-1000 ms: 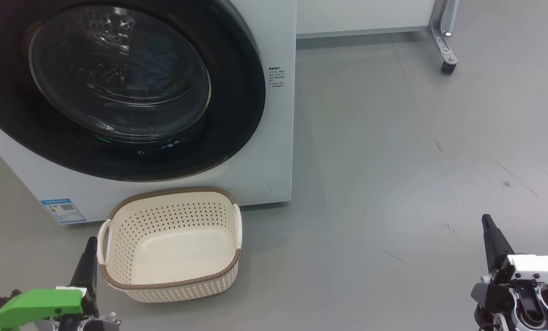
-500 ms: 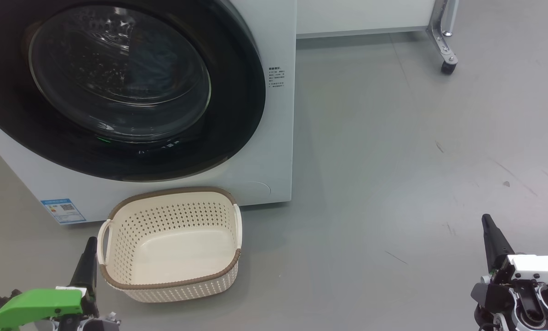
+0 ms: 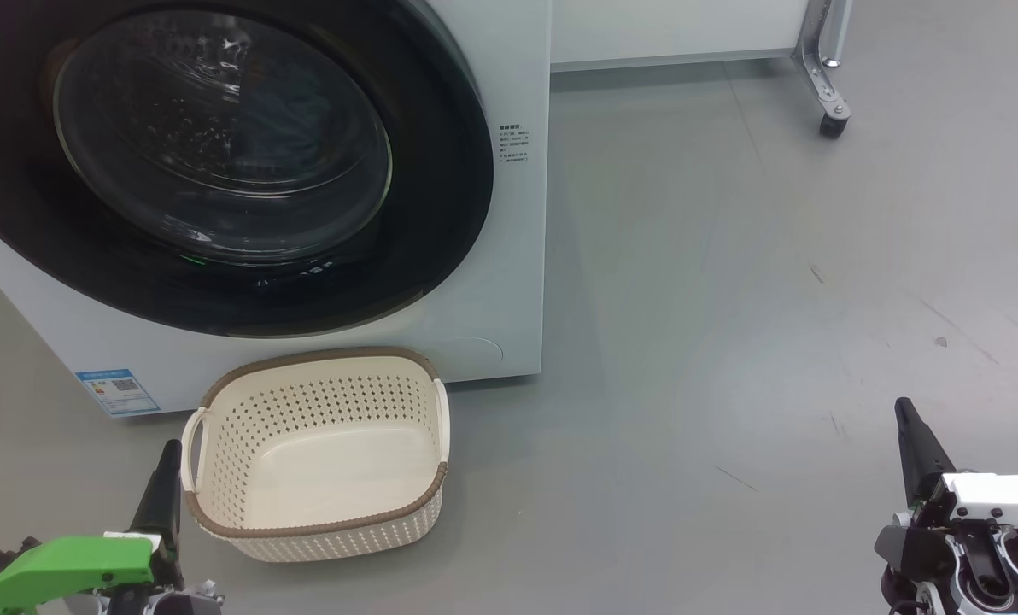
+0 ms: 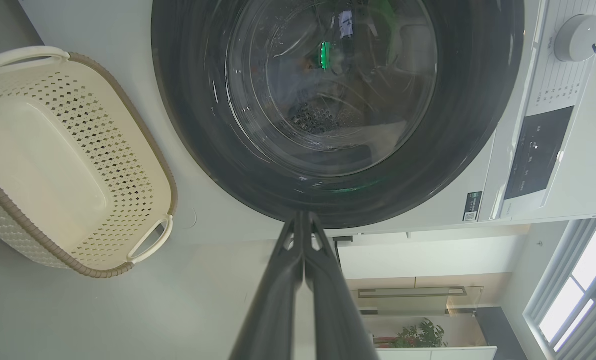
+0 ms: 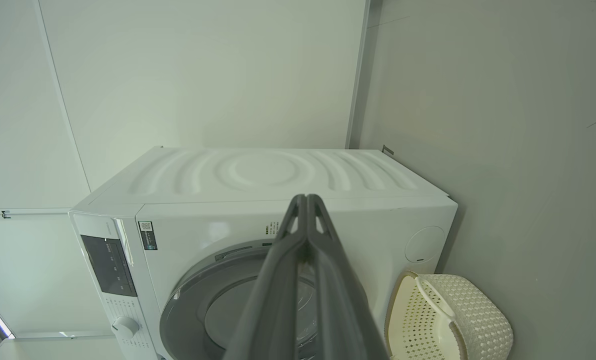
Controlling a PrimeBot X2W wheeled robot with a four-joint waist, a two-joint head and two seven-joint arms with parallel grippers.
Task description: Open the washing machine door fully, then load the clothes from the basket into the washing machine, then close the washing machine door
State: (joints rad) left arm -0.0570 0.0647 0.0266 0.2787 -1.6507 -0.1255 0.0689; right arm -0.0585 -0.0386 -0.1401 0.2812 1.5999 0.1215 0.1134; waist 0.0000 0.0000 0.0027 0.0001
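In the head view the washing machine door (image 3: 219,145) is closed on the washing machine (image 3: 509,256), the basket (image 3: 321,353) is set on the floor (image 3: 731,299) just before the machine with its bare cream bottom shown, and the left gripper (image 3: 169,453) near the machine's front and the right gripper (image 3: 904,414) well apart from it are held with fingers pressed together. In the left wrist view the drum (image 4: 313,117) is made out through the door's glass. In the right wrist view the basket is seen beside the machine's front
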